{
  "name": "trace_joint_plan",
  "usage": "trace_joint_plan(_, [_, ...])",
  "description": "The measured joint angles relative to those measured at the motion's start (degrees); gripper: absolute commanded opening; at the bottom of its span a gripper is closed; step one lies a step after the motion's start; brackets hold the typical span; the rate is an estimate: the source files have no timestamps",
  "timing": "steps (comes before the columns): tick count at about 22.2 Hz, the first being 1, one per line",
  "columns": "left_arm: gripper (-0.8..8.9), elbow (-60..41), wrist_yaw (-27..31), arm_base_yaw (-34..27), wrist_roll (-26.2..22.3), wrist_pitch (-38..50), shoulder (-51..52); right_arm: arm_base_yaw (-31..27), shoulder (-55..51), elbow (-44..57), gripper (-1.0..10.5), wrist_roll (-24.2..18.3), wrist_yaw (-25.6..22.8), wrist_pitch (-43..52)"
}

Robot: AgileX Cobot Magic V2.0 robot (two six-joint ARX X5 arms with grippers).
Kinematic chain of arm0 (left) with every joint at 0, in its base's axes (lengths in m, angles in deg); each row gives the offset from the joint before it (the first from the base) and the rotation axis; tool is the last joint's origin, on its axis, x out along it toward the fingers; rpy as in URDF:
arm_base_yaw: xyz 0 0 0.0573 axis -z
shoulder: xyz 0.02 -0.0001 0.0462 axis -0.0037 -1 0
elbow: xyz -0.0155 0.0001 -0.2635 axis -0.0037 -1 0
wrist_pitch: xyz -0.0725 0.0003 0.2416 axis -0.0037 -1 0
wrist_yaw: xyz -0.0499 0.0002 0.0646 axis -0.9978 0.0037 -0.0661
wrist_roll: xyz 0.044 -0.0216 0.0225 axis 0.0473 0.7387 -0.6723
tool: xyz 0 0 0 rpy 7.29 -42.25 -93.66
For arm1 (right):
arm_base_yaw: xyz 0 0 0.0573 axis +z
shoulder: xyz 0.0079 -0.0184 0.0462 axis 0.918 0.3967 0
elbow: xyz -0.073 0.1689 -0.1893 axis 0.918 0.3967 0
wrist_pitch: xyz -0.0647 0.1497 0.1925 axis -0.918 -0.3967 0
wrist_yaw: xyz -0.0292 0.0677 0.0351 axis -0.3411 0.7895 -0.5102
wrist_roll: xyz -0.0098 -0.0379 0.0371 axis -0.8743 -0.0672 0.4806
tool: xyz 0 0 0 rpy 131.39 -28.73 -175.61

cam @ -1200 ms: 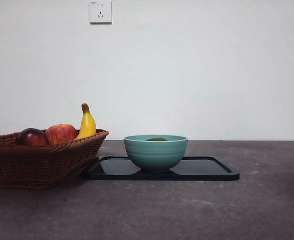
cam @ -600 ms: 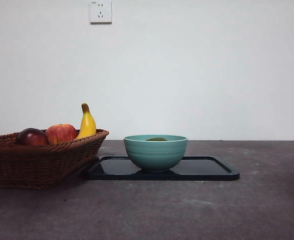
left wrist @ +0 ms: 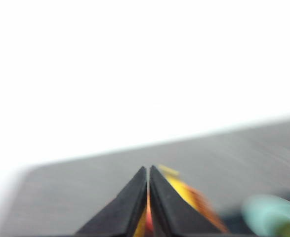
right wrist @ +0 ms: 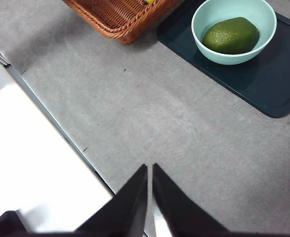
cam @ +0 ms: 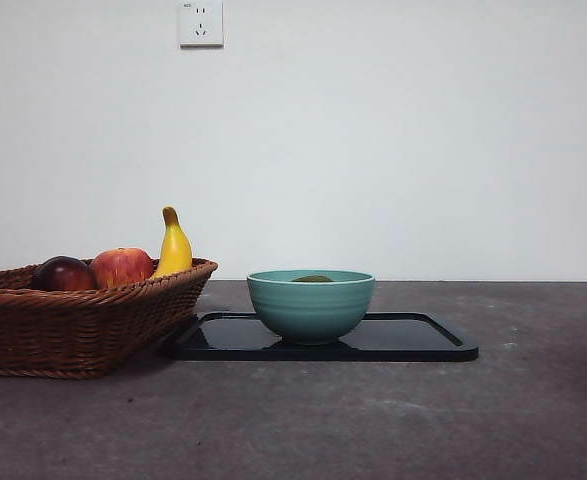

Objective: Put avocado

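Note:
The dark olive-green avocado [right wrist: 230, 35] lies inside the teal bowl [right wrist: 233, 54]. In the front view only its top [cam: 312, 279] shows above the rim of the bowl [cam: 311, 308]. The bowl stands on a black tray [cam: 413, 340], which also shows in the right wrist view [right wrist: 263, 84]. My right gripper [right wrist: 149, 170] is shut and empty, high above the table and well away from the bowl. My left gripper [left wrist: 148, 173] is shut and empty, raised over the basket's fruit, with the bowl [left wrist: 270, 215] blurred off to one side. Neither arm shows in the front view.
A wicker basket [cam: 73, 325] stands left of the tray, close to it, and also shows in the right wrist view [right wrist: 120, 15]. It holds a dark red-purple fruit [cam: 63, 273], a red-yellow apple [cam: 121, 266] and a banana [cam: 174, 245]. A wall socket [cam: 201, 22] is on the white back wall.

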Motion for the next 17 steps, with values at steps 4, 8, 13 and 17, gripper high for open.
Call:
trace_joint_plan(4, [0.07, -11.9, 1.7, -4.3, -0.6, 7.1, 7.8, 0.0, 0.0, 0.0, 0.1, 0.0, 0.0, 0.0])
trace_joint_plan(8, [0.07, -21.2, 1.7, -6.0, -0.7, 10.1, 13.2, 0.0, 0.0, 0.0, 0.1, 0.0, 0.0, 0.0])
trace_joint_plan(13, [0.07, -30.9, 2.8, -6.8, -0.7, 12.9, 17.2, 0.0, 0.0, 0.0, 0.1, 0.0, 0.0, 0.0])
trace_joint_plan(17, [0.07, -35.8, 4.1, -6.8, -0.6, 12.7, 19.5, 0.0, 0.0, 0.0, 0.1, 0.0, 0.0, 0.0])
